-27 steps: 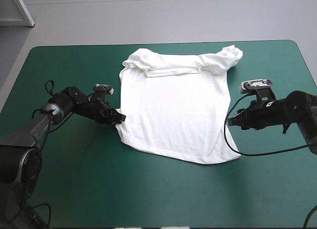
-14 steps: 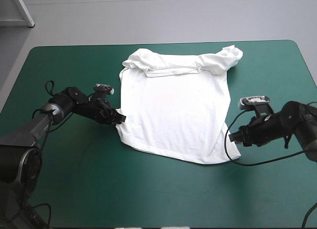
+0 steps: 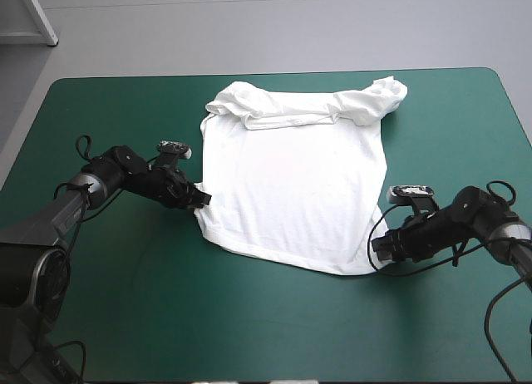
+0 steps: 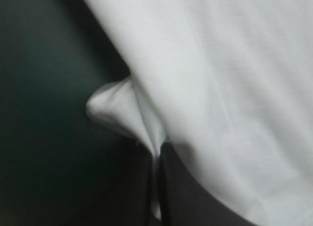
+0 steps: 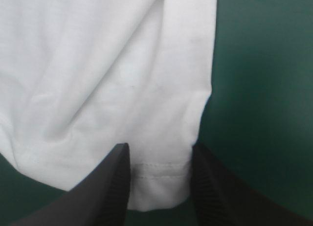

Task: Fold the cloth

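Left pincer [image 3: 204, 199] sits low at the left side edge of the T-shirt [image 3: 291, 180], fingers [image 4: 190, 201] pressed all but together with a fold of white cloth nipped between them. A small pucker of fabric bulges just ahead of the tips. The T-shirt lies spread flat around the middle of the table [image 3: 249, 334] on the teal-green cover, bottom hem toward the near edge and collar end toward the far edge. Sleeves are bunched up along that far end, and the one on the right is rolled into a lump. Body is mostly smooth, with a few shallow creases near the right side. Right pincer [image 3: 379, 249] is down at the shirt's near right corner, fingers [image 5: 110, 187] spread apart and straddling the stitched hem corner, which lies between them. It isn't clamped on anything. Can't tell whether the tips touch the cloth.
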